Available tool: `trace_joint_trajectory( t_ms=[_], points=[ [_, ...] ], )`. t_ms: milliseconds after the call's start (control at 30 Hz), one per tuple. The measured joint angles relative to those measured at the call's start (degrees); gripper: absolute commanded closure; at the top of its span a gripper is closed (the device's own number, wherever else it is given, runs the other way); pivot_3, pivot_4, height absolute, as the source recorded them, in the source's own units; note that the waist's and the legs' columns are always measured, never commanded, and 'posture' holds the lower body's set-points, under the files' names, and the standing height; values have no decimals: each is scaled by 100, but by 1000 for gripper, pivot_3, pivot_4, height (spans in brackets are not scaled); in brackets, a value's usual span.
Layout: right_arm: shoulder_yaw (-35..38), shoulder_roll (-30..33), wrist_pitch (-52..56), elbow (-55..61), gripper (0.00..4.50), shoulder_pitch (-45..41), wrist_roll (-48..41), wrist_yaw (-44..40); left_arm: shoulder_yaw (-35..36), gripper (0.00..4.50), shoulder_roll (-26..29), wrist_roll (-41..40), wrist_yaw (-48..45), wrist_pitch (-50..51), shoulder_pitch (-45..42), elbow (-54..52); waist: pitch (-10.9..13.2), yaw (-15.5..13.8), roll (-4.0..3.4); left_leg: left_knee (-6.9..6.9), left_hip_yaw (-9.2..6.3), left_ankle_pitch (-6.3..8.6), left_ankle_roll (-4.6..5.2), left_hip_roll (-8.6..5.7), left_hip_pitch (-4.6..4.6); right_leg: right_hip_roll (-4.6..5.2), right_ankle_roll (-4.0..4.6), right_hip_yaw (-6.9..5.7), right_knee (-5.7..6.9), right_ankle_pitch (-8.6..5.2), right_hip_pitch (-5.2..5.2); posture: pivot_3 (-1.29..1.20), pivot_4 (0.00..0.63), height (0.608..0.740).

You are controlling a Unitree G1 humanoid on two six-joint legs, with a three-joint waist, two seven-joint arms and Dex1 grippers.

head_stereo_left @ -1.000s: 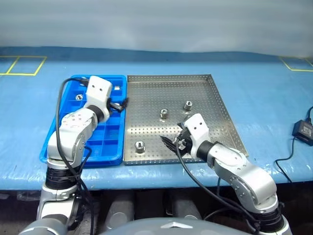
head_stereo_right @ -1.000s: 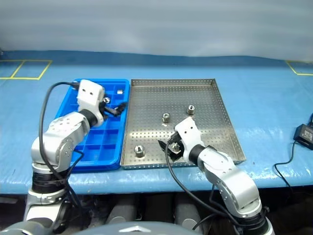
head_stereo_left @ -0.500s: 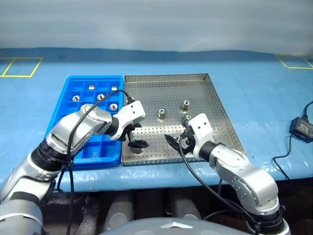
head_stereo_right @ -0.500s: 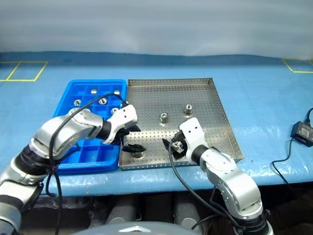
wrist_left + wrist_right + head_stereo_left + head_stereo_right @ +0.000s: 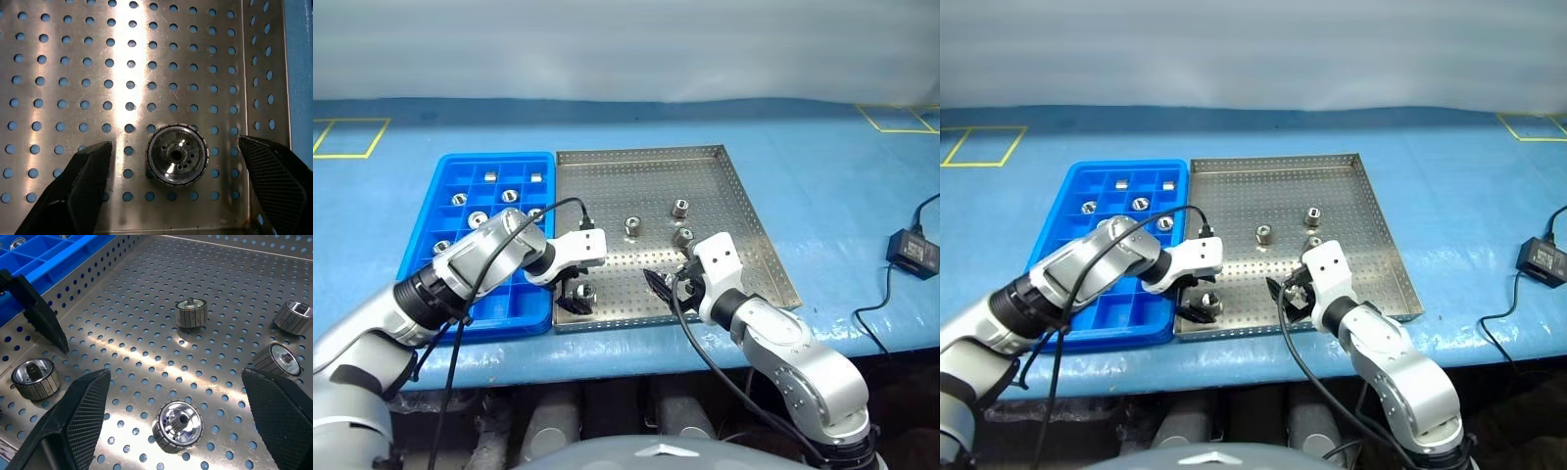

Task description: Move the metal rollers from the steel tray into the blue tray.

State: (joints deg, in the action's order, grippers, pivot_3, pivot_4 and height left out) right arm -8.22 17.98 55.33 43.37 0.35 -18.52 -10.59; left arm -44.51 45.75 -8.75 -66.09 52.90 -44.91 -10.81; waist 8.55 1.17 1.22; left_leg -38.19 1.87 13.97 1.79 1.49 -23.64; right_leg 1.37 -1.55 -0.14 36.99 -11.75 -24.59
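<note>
Left gripper (image 5: 576, 299) hangs over the lower left corner of the steel tray (image 5: 744, 211), fingers spread wide with nothing between them yet, and in the left wrist view I see 1 roller (image 5: 177, 154) sitting on end right in the gap, a touch nearer one finger (image 5: 85, 178) than the other, neither touching it. Close beside it is the tray's raised rim.

Right gripper (image 5: 1290, 297) sits lower centre of the frame, also wide and empty, with another roller (image 5: 177, 425) just ahead of it on the perforated floor.

I judge these rollers hard, dense for their size and slick on the polished ends, so I want the fingers across the ribbed side wall, squarely, or it may squirt out.

I count 5 rollers on the steel tray, with more already in the upper cells of the blue tray (image 5: 423, 257), left of frame.
</note>
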Motion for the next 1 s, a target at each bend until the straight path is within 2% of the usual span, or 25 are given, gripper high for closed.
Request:
trace_joint_trajectory(
  t_ms=[167, 200, 333, 467, 500, 600, 800, 933, 1000],
  points=[
    [-2, -63, -50, 0, 0, -3, 32, 18, -181, 2622, 21, 383, -265, -238, -1, 65, 0, 20, 0, -1, 1, 0, 0, 1, 2, -1, 0, 1, 2, 0, 0, -76, 150, 740],
    [-2, -68, -62, -1, 0, -2, 37, 19, -177, 2701, 17, 416, -276, -253, -1, 88, 0, 21, 0, -1, 1, 0, 1, 1, 2, -1, 0, 1, 3, 0, 0, -71, 150, 740],
    [-10, -80, -125, -3, 0, -8, 47, 21, -66, 2700, -63, 493, -197, -222, 33, 159, -1, 26, -1, -4, 1, 0, 1, 1, 3, -1, -1, 2, 4, 0, 1, -63, 150, 740],
    [-47, -82, -144, -12, 0, -62, 48, 7, 740, 2700, -452, 402, 454, 89, 447, 154, 0, 27, -1, -5, 0, 0, 2, 2, 1, 0, -6, 3, 5, 3, 0, -48, 150, 740],
    [-55, -80, -148, -13, 0, -92, 48, 3, 982, 2700, -636, 357, 671, 202, 524, 149, 0, 21, 0, -8, -3, 0, 2, 2, -3, 0, -8, 0, 4, 4, 0, -44, 150, 740],
    [-143, -67, -152, -24, 0, -222, 45, -44, 2427, 2700, -1640, 229, 1853, 651, 873, 1, 2, 2, 3, -17, -6, 1, 6, 1, -10, 2, -37, -2, 2, 21, 0, -17, 150, 740],
    [-311, 35, -150, -135, 0, -571, 39, -257, 4856, 2700, -3444, 380, 4220, 1075, 1709, -1425, 1, 19, 1, -11, 0, 4, 9, 1, 3, 1, -45, 9, 1, 28, 5, 44, 150, 740],
    [-500, 156, -155, -339, 0, -840, 31, -523, 5477, 2700, -4277, 1012, 5809, 836, 2493, -2296, 2, -85, 5, -8, -6, 2, 6, 1, 4, 3, -43, 9, 4, 29, 9, 102, 150, 740],
    [-614, 182, -175, -480, 0, -985, 22, -674, 5414, 2700, -4322, 1336, 6319, 743, 2866, -2628, 0, -167, 7, -8, -4, 2, 7, -2, 7, 4, -44, 5, 2, 29, 13, 114, 150, 740]
  ],
)
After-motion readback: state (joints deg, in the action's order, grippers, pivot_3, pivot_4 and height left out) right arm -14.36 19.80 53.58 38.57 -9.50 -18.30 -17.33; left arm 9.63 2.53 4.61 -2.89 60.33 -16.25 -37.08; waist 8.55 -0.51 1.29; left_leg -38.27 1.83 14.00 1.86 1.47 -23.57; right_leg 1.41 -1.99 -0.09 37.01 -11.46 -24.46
